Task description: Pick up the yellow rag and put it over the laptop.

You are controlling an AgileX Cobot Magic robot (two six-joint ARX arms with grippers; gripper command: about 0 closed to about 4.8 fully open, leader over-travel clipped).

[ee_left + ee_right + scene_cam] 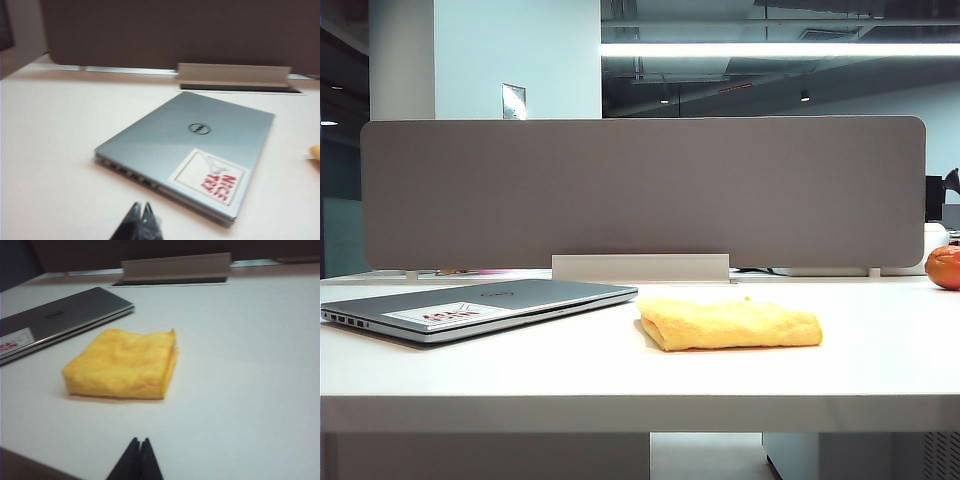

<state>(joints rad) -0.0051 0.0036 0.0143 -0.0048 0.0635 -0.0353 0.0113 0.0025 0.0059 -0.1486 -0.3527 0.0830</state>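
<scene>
The yellow rag (730,323) lies folded on the white table, just right of the middle; in the right wrist view the rag (122,364) is a thick square bundle. The closed silver laptop (485,303) sits to its left, lid up, with a round logo and a white sticker with red print (210,176). My left gripper (141,205) is shut and empty, short of the laptop's (195,145) ported edge. Short of the rag, my right gripper (139,441) is also shut, with nothing in it. Neither arm shows in the exterior view.
A grey partition (640,190) runs along the table's back edge, with a white bracket (640,267) at its foot. An orange ball (944,266) sits at the far right. The table's front edge (640,410) is close to the camera.
</scene>
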